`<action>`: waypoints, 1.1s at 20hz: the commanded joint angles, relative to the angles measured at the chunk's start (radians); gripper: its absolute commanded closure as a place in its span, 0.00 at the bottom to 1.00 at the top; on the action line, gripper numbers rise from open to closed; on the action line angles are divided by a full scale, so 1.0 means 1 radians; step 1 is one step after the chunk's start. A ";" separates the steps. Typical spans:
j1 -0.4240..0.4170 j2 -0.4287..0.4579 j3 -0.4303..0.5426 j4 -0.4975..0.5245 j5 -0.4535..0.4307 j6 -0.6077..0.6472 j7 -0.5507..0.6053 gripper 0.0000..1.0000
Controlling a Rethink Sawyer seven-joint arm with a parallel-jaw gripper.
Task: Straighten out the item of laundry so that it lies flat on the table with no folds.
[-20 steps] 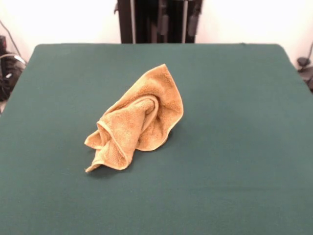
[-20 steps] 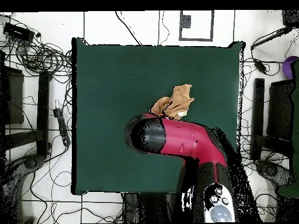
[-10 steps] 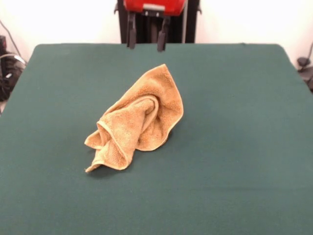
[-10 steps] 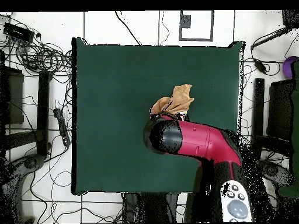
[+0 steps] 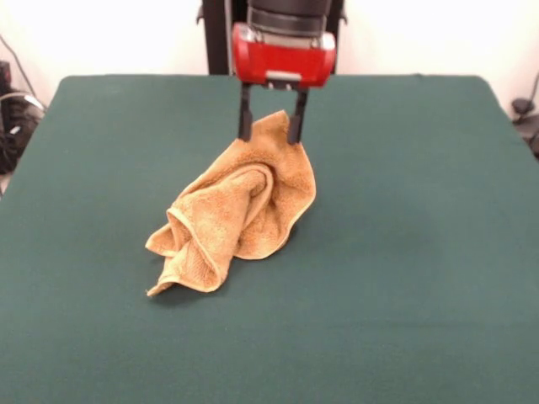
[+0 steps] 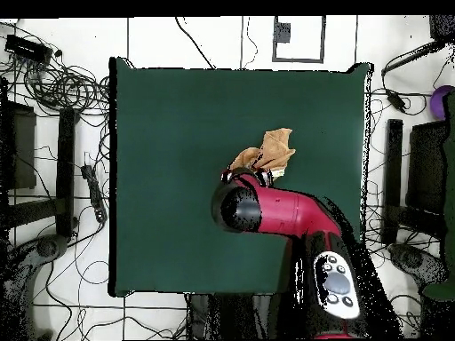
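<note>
The golden-tan towel (image 5: 240,210) lies crumpled in a bunched heap near the middle of the dark green table (image 5: 404,252), with a raised fold at its centre and one corner pointing to the far side. My gripper (image 5: 269,135) hangs open from its red housing, its two dark fingers (image 5: 245,118) straddling that far corner, still well above the cloth. In the overhead view the red arm (image 6: 284,213) covers the gripper and part of the towel (image 6: 274,149).
The black pedestal (image 5: 219,34) stands behind the table's far edge. Cables and equipment (image 6: 53,80) lie on the floor around the table in the overhead view. Green tabletop (image 6: 178,124) surrounds the towel on all sides.
My gripper has come down from the top edge of the front view and toward the towel's far corner. The towel has not moved.
</note>
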 commanded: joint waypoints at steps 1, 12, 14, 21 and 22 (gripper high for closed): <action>0.058 0.102 0.036 0.073 0.053 -0.055 0.249 0.00; 0.064 0.141 0.000 0.080 0.079 -0.011 0.238 0.00; 0.075 0.145 -0.020 0.070 0.073 0.003 0.229 0.00; 0.099 0.099 -0.066 0.111 0.080 0.093 0.219 0.00; 0.099 0.108 -0.065 0.117 0.084 0.067 0.229 0.00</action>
